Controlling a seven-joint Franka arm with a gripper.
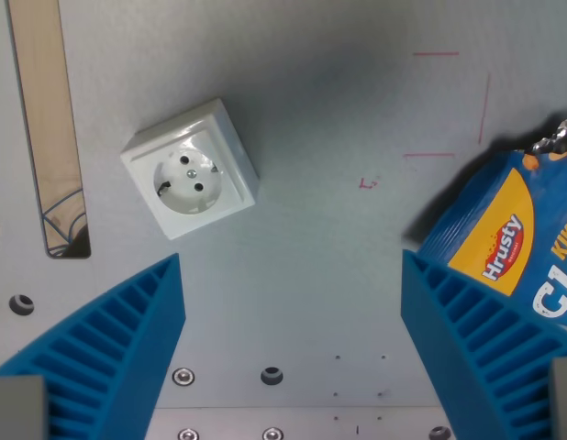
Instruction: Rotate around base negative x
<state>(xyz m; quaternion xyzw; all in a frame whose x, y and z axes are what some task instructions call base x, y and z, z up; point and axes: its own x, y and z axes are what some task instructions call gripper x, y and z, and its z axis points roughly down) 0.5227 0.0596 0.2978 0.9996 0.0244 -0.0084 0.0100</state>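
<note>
My gripper (293, 302) looks straight down on a grey table, with its two blue ribbed fingers (109, 357) spread wide at the bottom corners of the wrist view. Nothing lies between them. A white wall socket (190, 169) sits on the table above the left finger, turned at an angle and apart from it. A blue snack bag (513, 238) with an orange "Hrusty" label lies at the wrist view's right, close behind the right finger.
A long wooden slot (47, 119) runs down the wrist view's left edge. Thin red marks (449, 101) are drawn on the grey table (339, 220) at upper right. Screws and holes (271, 375) dot the plate along the bottom.
</note>
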